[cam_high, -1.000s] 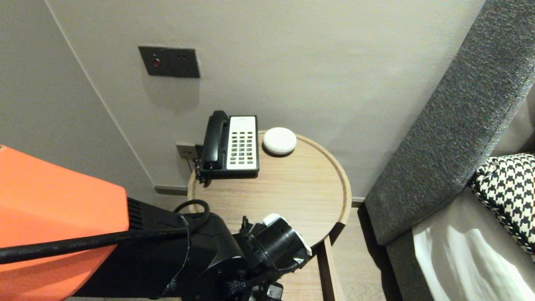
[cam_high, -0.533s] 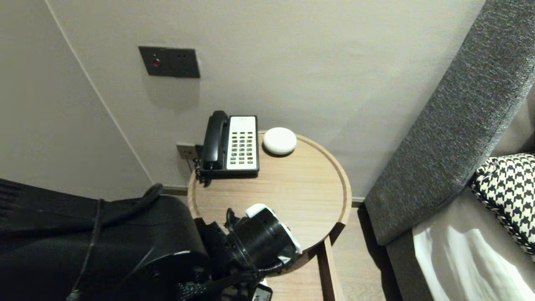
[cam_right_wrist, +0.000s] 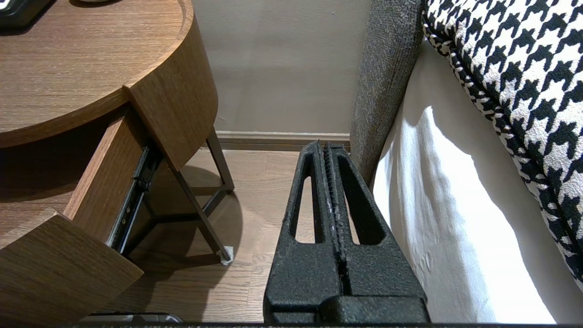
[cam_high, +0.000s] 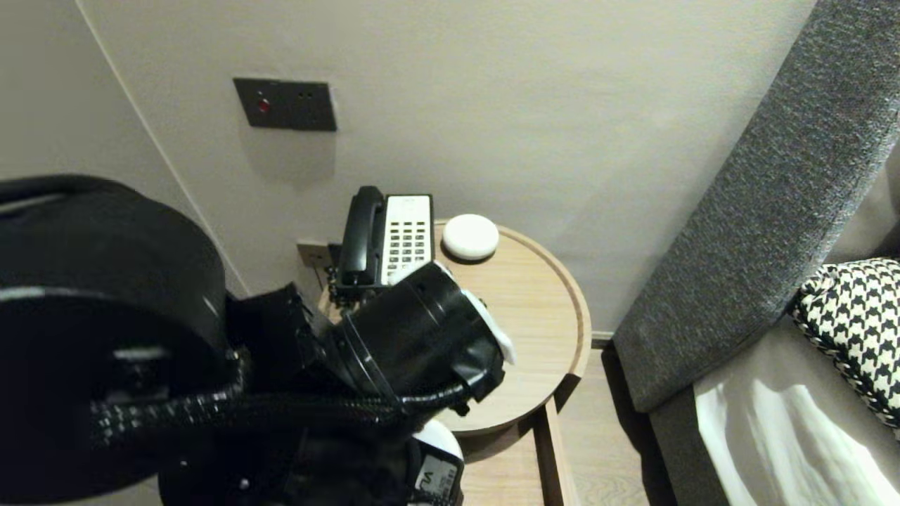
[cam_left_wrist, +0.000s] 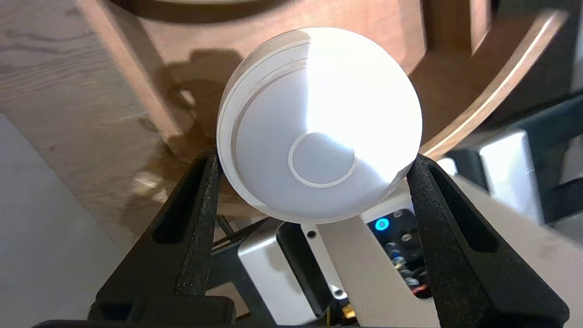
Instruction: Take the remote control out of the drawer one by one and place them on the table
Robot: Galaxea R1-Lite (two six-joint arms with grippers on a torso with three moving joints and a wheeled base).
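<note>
My left gripper [cam_left_wrist: 315, 161] is shut on a white disc [cam_left_wrist: 319, 123], a round puck with a raised ring on its face, one black finger [cam_left_wrist: 200, 200] on each side of its rim. Behind the disc I see wooden table parts and my own silver base. In the head view the left wrist [cam_high: 422, 330] hangs over the front of the round wooden table [cam_high: 562, 295], and its fingers and most of the disc are hidden there. My right gripper [cam_right_wrist: 324, 146] is shut on nothing, parked low over the floor beside the grey headboard [cam_right_wrist: 382, 68].
At the table's back stand a black-and-white telephone [cam_high: 387, 232] and a second white puck [cam_high: 470, 237]. The table's drawer [cam_right_wrist: 104, 182] is pulled out. A bed with white sheet [cam_high: 787, 436] and houndstooth pillow [cam_high: 858, 316] is on the right. A wall plate [cam_high: 285, 104] sits above.
My left arm has risen and swung forward over the table's front, and it now covers the lower part of the telephone. The right arm has not moved.
</note>
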